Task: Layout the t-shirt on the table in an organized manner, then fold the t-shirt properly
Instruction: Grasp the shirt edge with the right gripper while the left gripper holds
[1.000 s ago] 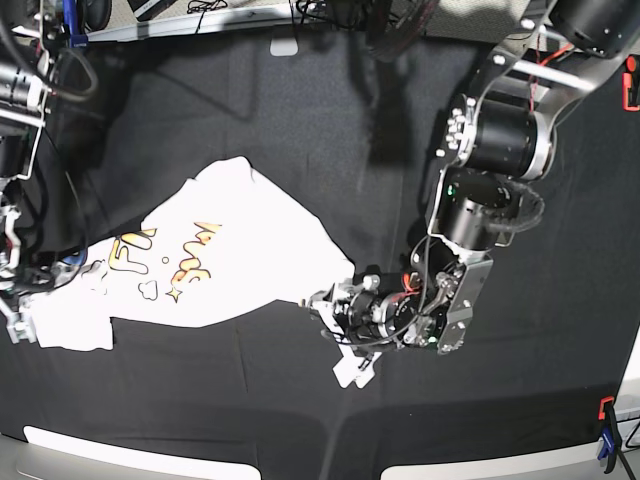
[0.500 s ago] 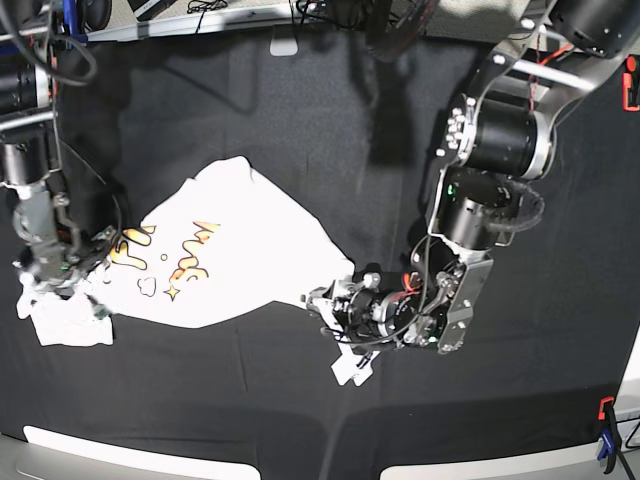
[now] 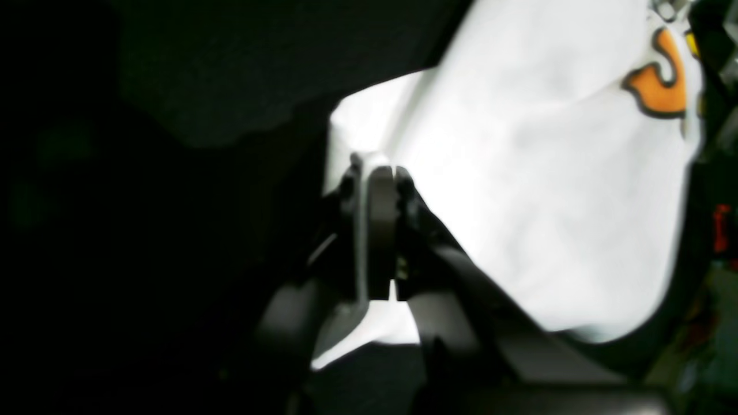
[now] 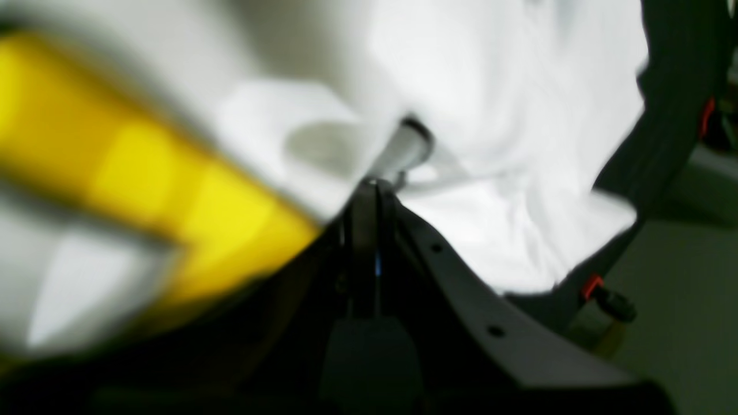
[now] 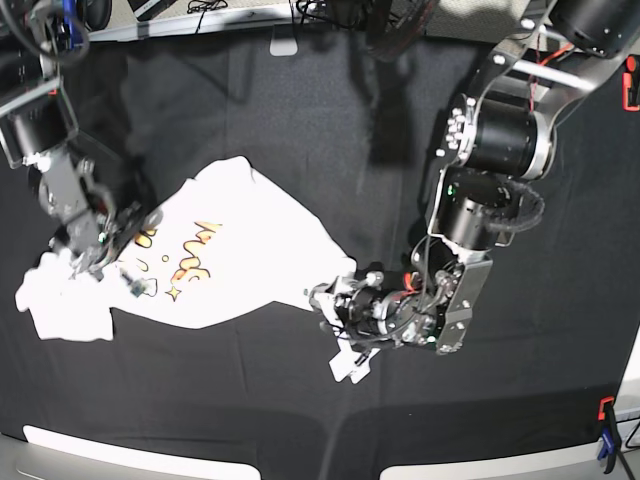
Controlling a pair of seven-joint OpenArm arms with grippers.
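Shirt position: the t-shirt point(image 5: 235, 250) bunched and slanted across the middle-left of the table point(image 5: 300, 110), print side up, one white tail trailing toward the near edge.
Left gripper point(image 5: 335, 305): pinched shut on the shirt's right-hand corner, jaws pressed flat on a thin fold of white cloth.
Right gripper point(image 5: 100, 245): closed tight on the shirt's left part, beside the yellow lettering, cloth draped over the jaws.
Step in hand: laying out, judged far from done; no folding possible yet with the cloth this crumpled.
Doing it well: draw the two held points apart, low over the table, evenly, until the body goes taut and flat; avoid lifting high, or the loose tail and the left lump likely drag under.
Risk: thin grip at either end, a slip likely under a sharp tug.
Base view only: whole outline of the shirt, both arms, distance between the two grips.
Left wrist view only: shut jaws point(image 3: 375, 230) edge-on, white fold caught between them, orange letter at the far corner.
Right wrist view only: blurred yellow print right against the closed fingers point(image 4: 369, 242), cloth bulging over the tips.
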